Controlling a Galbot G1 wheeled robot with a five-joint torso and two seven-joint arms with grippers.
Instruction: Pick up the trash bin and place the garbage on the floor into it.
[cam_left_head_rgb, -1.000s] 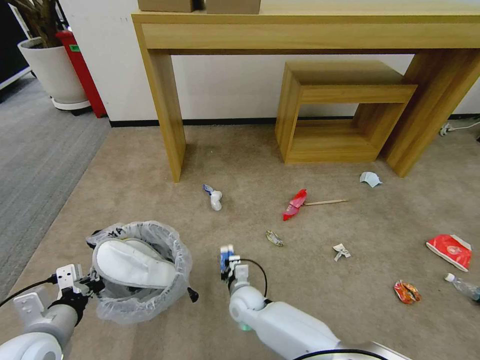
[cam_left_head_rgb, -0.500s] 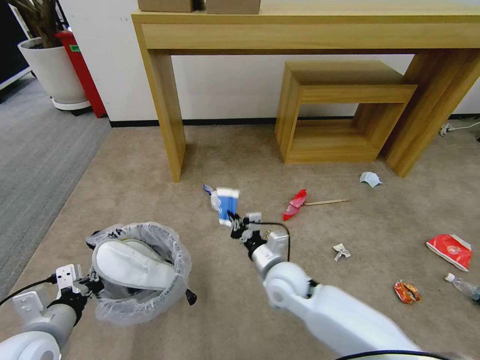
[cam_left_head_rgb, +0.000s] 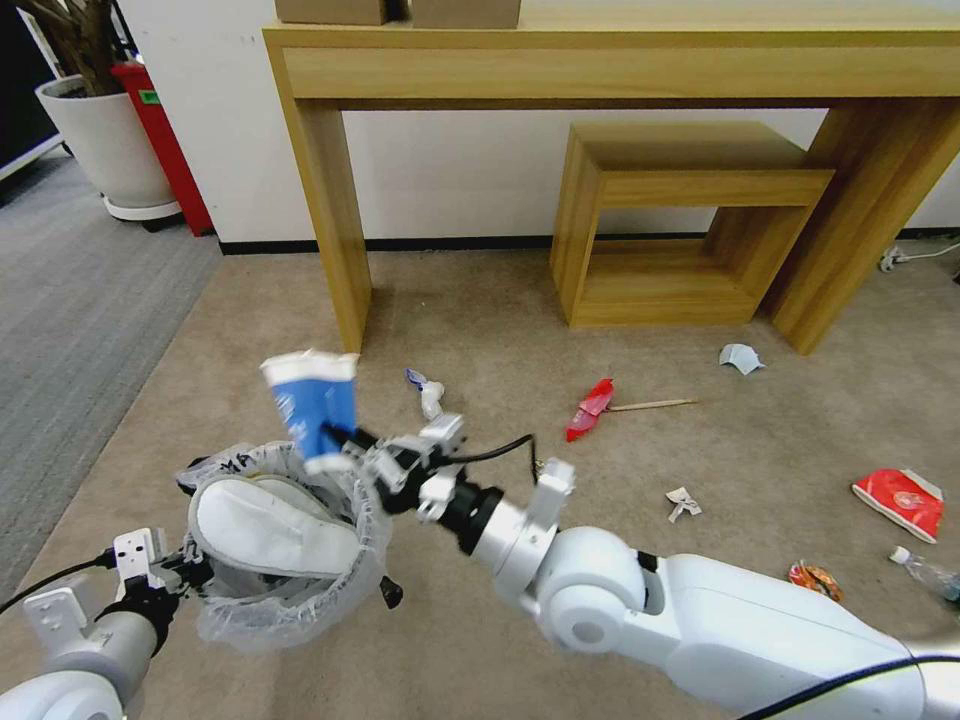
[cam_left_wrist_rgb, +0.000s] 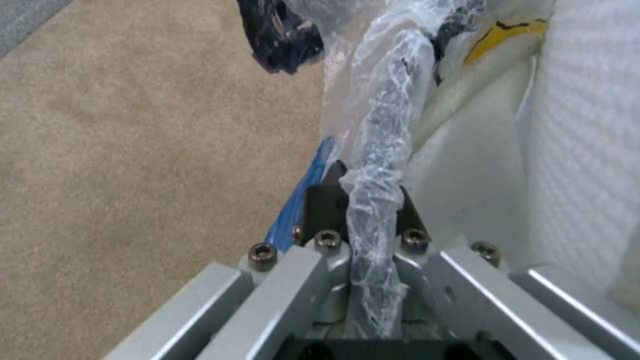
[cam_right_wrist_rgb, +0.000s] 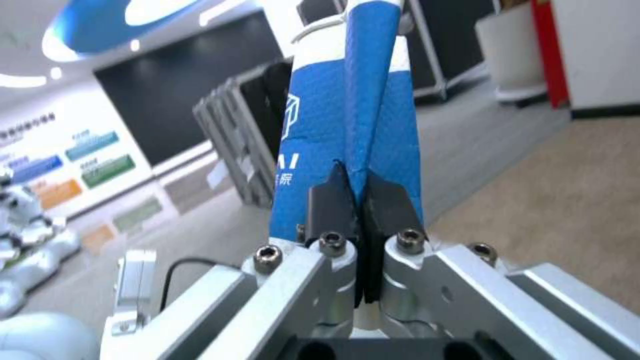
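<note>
The right gripper (cam_left_head_rgb: 335, 437) pinches the carton (cam_left_head_rgb: 311, 403) over the bin (cam_left_head_rgb: 285, 540); the left gripper (cam_left_wrist_rgb: 365, 200) clamps the rim; a slipper (cam_left_head_rgb: 265, 527) probably blocks the mouth, so the carton may bounce onto the floor (cam_left_head_rgb: 480, 330).

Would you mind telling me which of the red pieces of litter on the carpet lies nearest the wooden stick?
The crumpled red wrapper beside the thin wooden stick; the stick's end reaches it. The larger flat red packet lies apart, far toward the robot's right.
</note>
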